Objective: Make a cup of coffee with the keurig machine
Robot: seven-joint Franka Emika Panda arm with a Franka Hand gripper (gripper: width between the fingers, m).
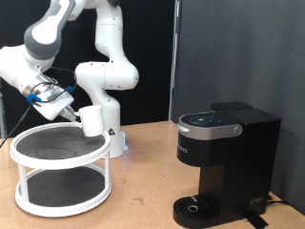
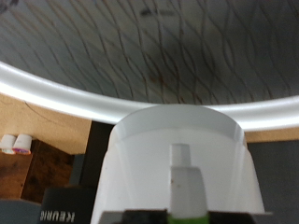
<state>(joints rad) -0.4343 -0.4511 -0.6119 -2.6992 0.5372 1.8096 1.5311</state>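
The cup [image 1: 92, 119], a plain white mug, hangs from my gripper [image 1: 72, 112] just above the top tier of a white round two-tier shelf [image 1: 57, 164] at the exterior view's left. The gripper is shut on the cup's handle. In the wrist view the cup [image 2: 140, 159] fills the foreground, with its handle in front. The keurig machine [image 1: 224, 153] stands at the exterior view's right on the wooden table, black, with its lid down and nothing on its round drip tray [image 1: 195, 205]. A part of it with its label [image 2: 65, 217] shows in the wrist view.
The shelf's top tier is a dark mesh [image 2: 159, 47] with a white rim [image 2: 37, 84]. Two small white pod-like things [image 2: 15, 143] lie on the table beyond the shelf's rim in the wrist view. The robot's white base [image 1: 105, 95] stands behind the shelf.
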